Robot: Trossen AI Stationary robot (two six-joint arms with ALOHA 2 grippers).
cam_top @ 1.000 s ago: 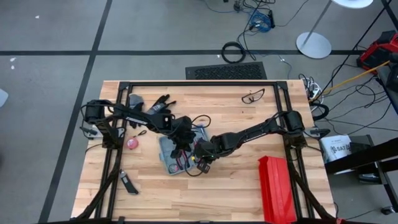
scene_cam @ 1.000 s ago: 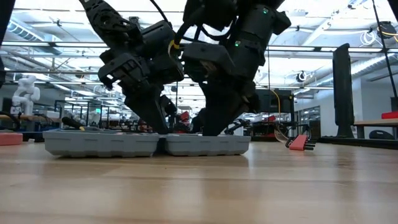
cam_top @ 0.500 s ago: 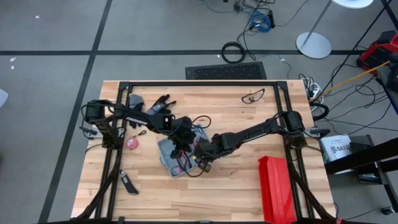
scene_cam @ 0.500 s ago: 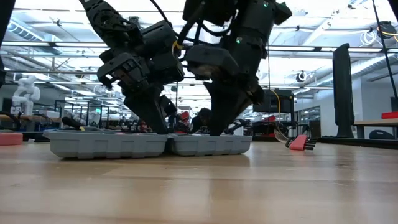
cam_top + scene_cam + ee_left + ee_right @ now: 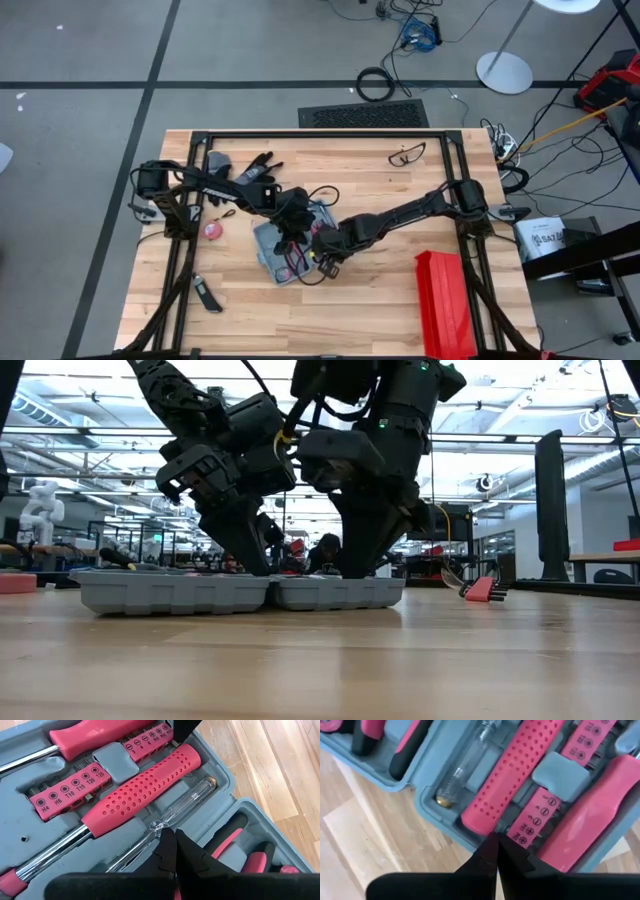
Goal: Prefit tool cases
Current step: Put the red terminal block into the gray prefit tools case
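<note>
A: Both arms are down over the open tool case (image 5: 283,248) at the centre of the high view, just left of middle on the tabletop (image 5: 380,300). Lid and base lie flat, side by side, in the low view.

B: The left end effector (image 5: 172,851) has its fingers pressed together, holding nothing. The tips sit right at the clear-bodied tester screwdriver (image 5: 182,810), lower middle of the left wrist view, beside the dotted pink screwdriver handle (image 5: 142,785).

A: The right end effector (image 5: 495,851) is pinched shut too, also empty. It points at the butt end of that same pink handle, next to the pink bit strip (image 5: 535,817), near the case wall.

B: So two closed tips are poking at tools in neighbouring slots. What's the risk?

A: I'd say the glass-like tester is the worry. Press off-centre and it could pop from its slot or crack. And if the right tip pushes sideways, the whole case may skid, since nothing pins it down.

B: Arms are crowded as well.

A: Yes, they nearly cross in the high view, so a clash is possible. The red ribbed box (image 5: 443,302) at lower right sits well apart.
</note>
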